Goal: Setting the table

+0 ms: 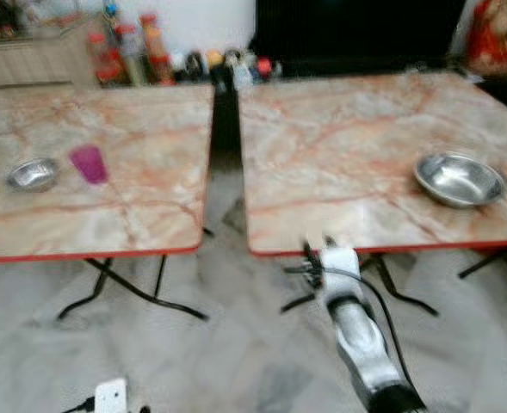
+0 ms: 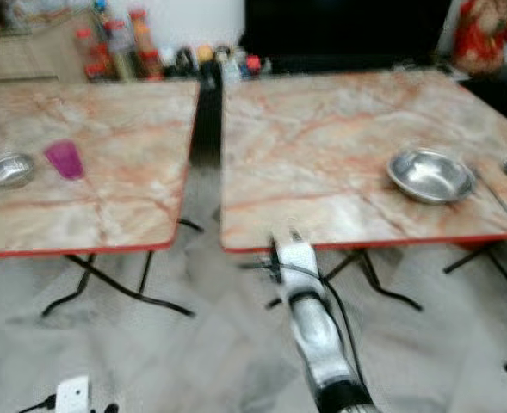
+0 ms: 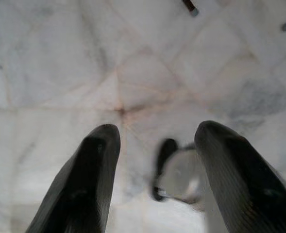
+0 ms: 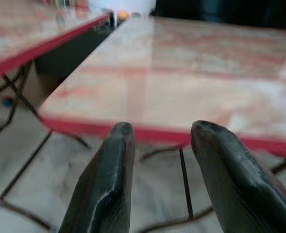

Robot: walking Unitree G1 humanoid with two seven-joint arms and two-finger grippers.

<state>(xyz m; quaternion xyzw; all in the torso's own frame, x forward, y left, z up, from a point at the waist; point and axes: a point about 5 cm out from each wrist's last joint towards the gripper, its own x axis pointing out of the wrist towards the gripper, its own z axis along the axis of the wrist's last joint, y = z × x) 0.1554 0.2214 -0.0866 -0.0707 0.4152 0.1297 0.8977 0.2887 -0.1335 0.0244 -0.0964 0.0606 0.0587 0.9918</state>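
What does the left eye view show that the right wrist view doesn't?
Left eye view: a large steel bowl on the right table, a small steel bowl and pink cup on the left table, bottles behind. Right wrist view: the open right gripper before that table's red edge. Shared: both marbled tables, the gap, tiled floor.

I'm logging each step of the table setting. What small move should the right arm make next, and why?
Probably lift and extend the right gripper over the right table, toward the large steel bowl. The gripper is open and empty, held about level with and just short of the table's red edge, and the bowl sits further in to its right.
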